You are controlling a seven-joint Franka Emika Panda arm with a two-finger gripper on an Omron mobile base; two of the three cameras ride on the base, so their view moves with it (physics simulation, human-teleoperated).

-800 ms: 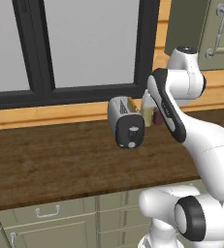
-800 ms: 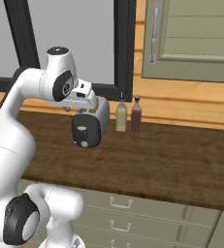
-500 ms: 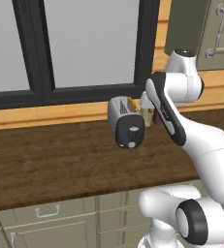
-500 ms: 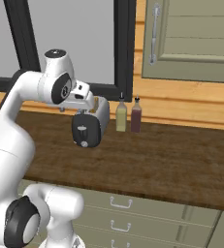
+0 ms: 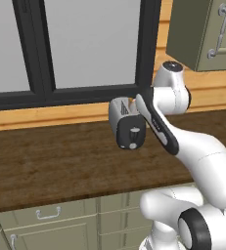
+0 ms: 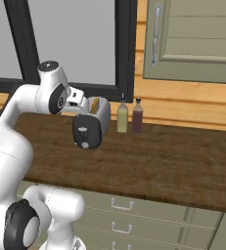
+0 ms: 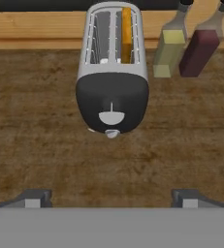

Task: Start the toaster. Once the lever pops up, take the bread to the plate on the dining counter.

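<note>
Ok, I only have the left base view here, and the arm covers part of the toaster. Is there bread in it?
Observer: Yes, the hand view shows one slice of bread standing in one slot of the toaster.
Operator: And the other slot?
Observer: Empty.
Operator: Anything beside the toaster I can't see?
Observer: Two bottles: a yellow bottle next to the toaster, then a dark red bottle.
Operator: Gripper state?
Observer: The gripper is open, short of the toaster's black end, holding nothing.
</note>
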